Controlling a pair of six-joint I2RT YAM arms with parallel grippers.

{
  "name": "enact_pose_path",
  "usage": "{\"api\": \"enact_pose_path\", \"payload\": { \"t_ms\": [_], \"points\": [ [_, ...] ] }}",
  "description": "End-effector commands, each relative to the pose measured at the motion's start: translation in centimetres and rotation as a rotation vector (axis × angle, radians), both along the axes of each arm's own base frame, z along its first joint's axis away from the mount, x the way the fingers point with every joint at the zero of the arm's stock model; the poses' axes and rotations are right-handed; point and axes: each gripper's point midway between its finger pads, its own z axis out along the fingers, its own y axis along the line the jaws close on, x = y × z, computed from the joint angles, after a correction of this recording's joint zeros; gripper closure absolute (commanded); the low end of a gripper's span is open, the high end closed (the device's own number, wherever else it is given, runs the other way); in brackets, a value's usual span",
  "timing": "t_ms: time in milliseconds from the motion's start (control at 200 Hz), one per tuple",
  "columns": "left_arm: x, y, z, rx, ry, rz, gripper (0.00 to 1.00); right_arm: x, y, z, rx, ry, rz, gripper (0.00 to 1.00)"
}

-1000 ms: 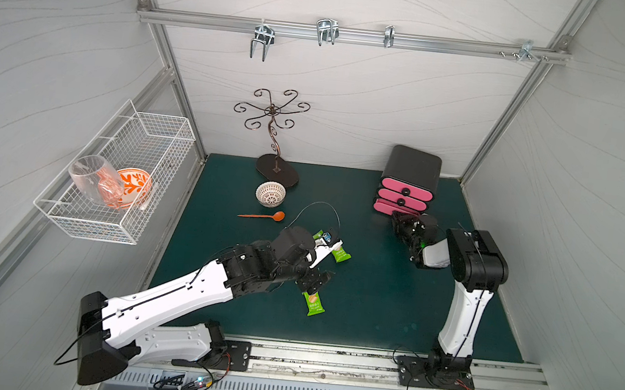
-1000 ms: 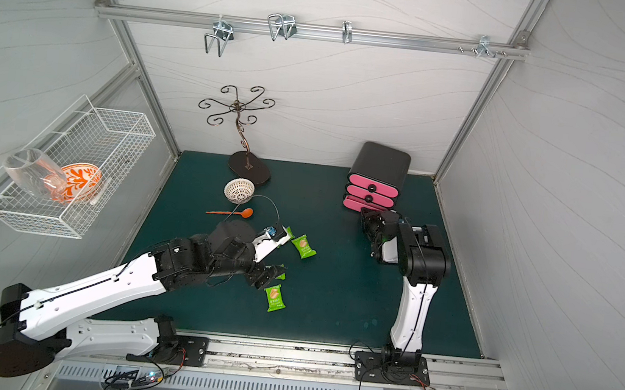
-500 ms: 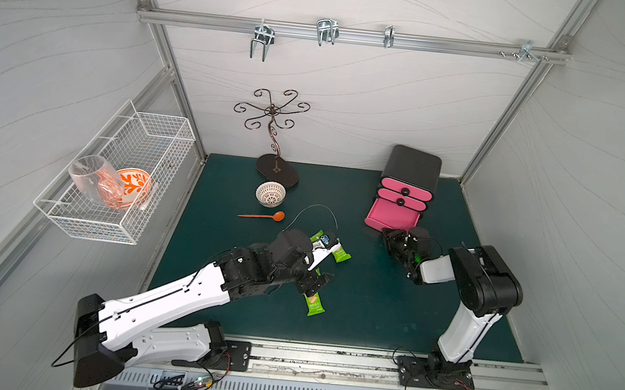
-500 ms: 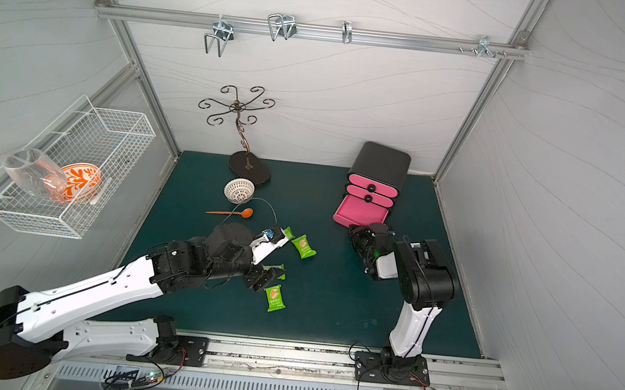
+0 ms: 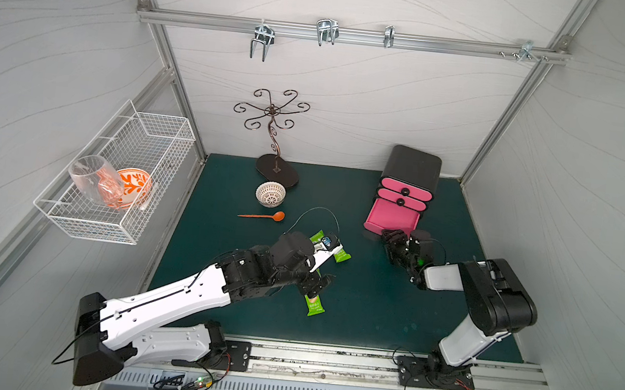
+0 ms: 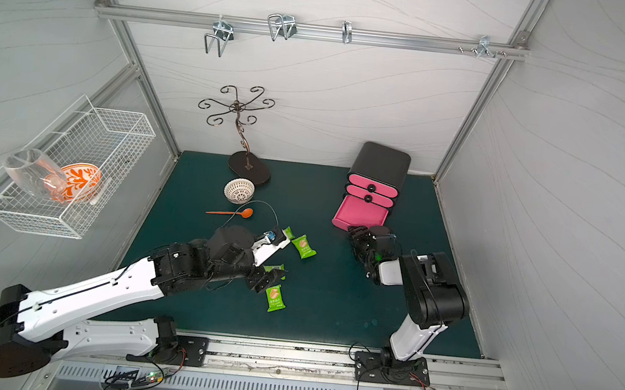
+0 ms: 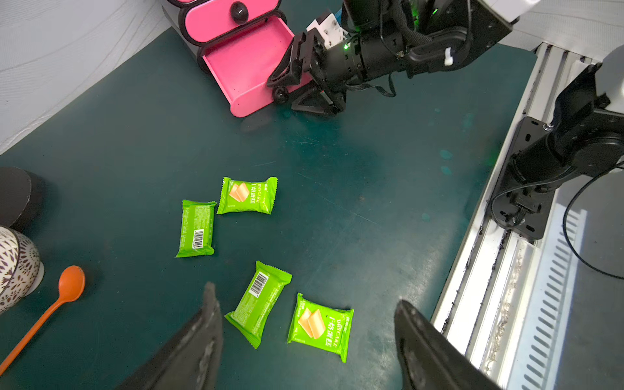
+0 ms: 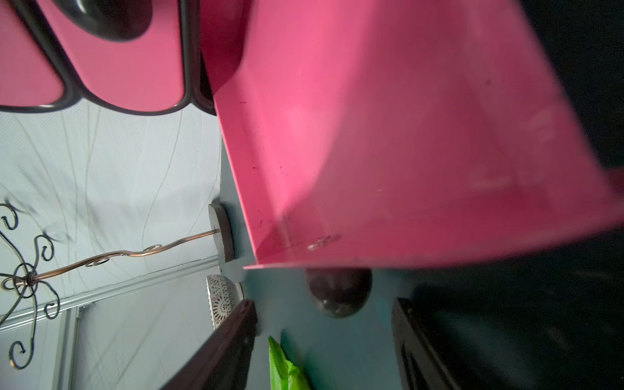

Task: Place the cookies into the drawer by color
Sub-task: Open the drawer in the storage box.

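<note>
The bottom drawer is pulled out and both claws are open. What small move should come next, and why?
Probably lower the left claw onto the face-up green packet lying between its fingers. The bottom drawer stands pulled out and looks empty, the right claw is open at its knob, and all four green packets lie on the mat, none held.

**Cookies [image 6: 303, 245] loose on mat, bottom drawer [image 7: 243, 64] out**

All bright green, lying flat, in two pairs. Picture-up packet [image 7: 247, 196] sits beside barcode-up packet [image 7: 197, 229]. Second barcode-up packet [image 7: 258, 304] sits beside second picture-up packet [image 7: 320, 327]. The pink drawer is well apart from them.
</note>
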Motion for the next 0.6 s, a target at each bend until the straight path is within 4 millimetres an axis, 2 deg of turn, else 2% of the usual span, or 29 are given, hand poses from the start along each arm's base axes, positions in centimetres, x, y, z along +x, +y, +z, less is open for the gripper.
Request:
{"api": "enact_pose_path", "payload": {
  "t_ms": [0,85,195,280,385,480,590],
  "points": [
    [0.8,-0.6,2.0,-0.048,-0.044,0.022,0.19,-1.8,0.2,0.8,-0.051,0.023,0.064,0.28],
    [0.8,-0.7,2.2,-0.057,-0.039,0.025,0.19,-3.0,-0.1,2.0,-0.116,0.016,0.083,0.26],
    [0.8,-0.6,2.1,-0.062,-0.031,0.036,0.19,-4.5,-0.8,4.7,-0.197,-0.031,0.098,0.26],
    [0.9,-0.6,2.0,-0.063,-0.018,0.052,0.21,-5.7,-0.2,6.8,-0.277,-0.058,0.186,0.27],
    [0.6,-0.6,1.9,-0.066,0.003,0.049,0.22,-7.2,2.5,8.5,-0.381,-0.074,0.401,0.28],
    [0.4,-0.7,1.7,-0.063,-0.003,0.038,0.23,-8.3,4.8,8.3,-0.498,-0.058,0.571,0.28],
    [0.1,-0.3,1.4,-0.041,-0.011,0.035,0.23,-8.5,7.8,7.3,-0.586,-0.067,0.722,0.28]
  ]
}}
